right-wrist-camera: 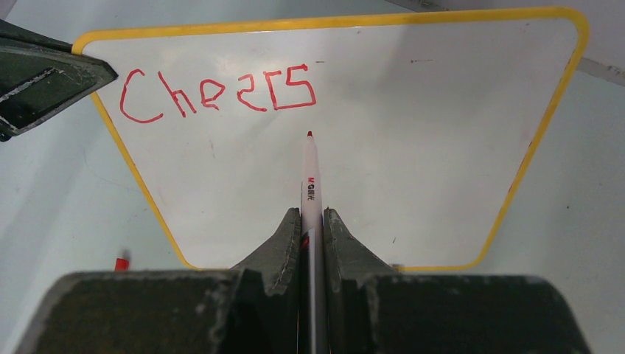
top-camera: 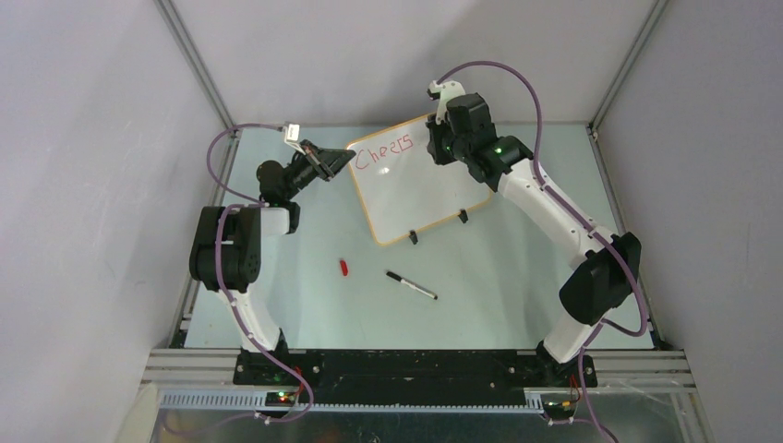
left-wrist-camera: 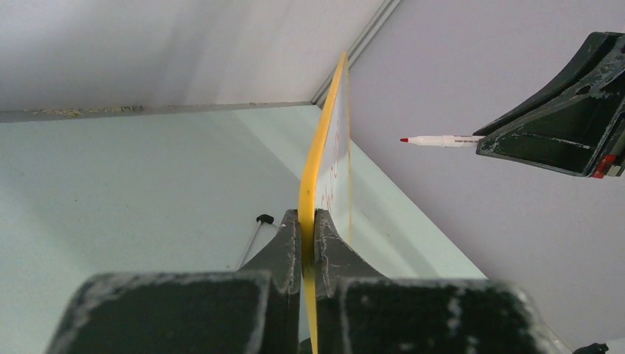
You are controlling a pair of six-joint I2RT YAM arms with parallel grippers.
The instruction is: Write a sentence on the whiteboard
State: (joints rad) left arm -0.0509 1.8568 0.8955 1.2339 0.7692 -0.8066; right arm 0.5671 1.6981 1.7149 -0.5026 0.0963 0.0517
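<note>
My marker [right-wrist-camera: 309, 173] points at the whiteboard [right-wrist-camera: 427, 147], tip not touching
My right gripper [right-wrist-camera: 310, 217] is clenched on it, long axis aimed at the face just below the last letter of the sentence [right-wrist-camera: 217, 94]; my left gripper [left-wrist-camera: 308, 219] clamps the board's left edge, toward the far side of the table [top-camera: 305, 295].

Bright, even light; soft glare on the whiteboard [top-camera: 415, 185]
</note>
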